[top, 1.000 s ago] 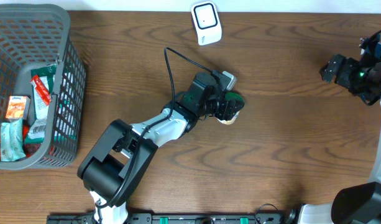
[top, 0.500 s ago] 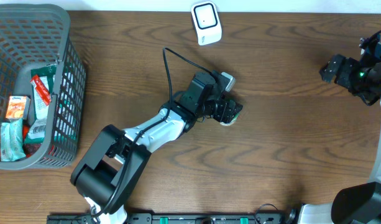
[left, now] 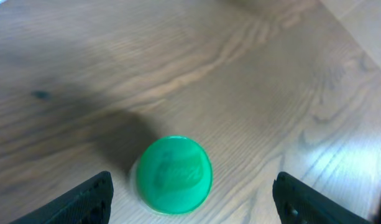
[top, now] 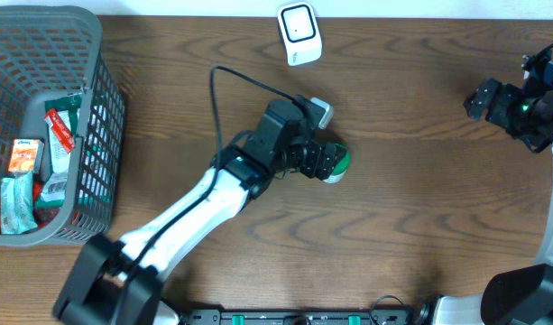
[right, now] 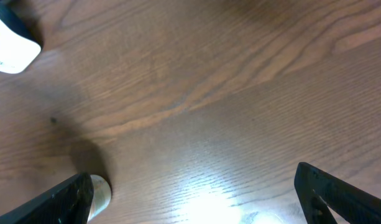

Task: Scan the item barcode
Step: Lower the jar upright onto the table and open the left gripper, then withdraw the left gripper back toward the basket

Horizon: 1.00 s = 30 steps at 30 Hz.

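overhead, item: green-capped tub (top: 336, 162) stands mid-table on the table (top: 420, 226), well apart from the scanner (top: 299, 33).
overhead, left gripper (top: 321, 159): poised right over the tub.
left wrist, fingers (left: 91, 198): spread wide, a gap either side of the tub, gripping nothing.
right wrist, right gripper (right: 193, 180): fingers wide apart, empty, above bare wood.
risk: a finger clipping the tub could tip or roll it. no barcode is visible, so it may end up facing away from the scanner.
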Each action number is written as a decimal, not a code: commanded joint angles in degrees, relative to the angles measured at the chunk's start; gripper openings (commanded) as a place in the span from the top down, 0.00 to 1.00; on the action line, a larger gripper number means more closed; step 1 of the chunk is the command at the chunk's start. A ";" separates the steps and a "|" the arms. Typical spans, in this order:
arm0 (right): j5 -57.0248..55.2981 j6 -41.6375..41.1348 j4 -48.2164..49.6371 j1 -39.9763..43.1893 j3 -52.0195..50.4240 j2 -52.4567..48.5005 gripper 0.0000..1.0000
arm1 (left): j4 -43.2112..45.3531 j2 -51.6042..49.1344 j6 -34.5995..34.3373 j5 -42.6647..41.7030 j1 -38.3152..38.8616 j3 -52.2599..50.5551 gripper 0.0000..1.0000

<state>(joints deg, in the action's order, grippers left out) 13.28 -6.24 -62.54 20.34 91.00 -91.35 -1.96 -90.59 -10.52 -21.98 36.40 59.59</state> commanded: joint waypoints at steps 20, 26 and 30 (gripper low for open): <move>0.11 0.74 -0.04 0.20 0.76 -0.11 0.01 | -46.23 11.02 -3.74 15.19 -12.98 20.02 0.19; 0.61 0.48 -0.07 0.20 0.76 -0.11 0.01 | -48.24 11.02 -3.74 15.19 -17.46 20.68 0.18; 11.37 2.05 -2.32 0.20 0.76 -0.11 0.01 | -48.37 11.02 -3.74 15.17 -19.34 20.68 0.06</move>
<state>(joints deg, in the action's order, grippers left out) 15.70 -6.15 -63.61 20.40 91.02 -91.35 -50.02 -80.14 -14.00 -7.27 18.11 79.44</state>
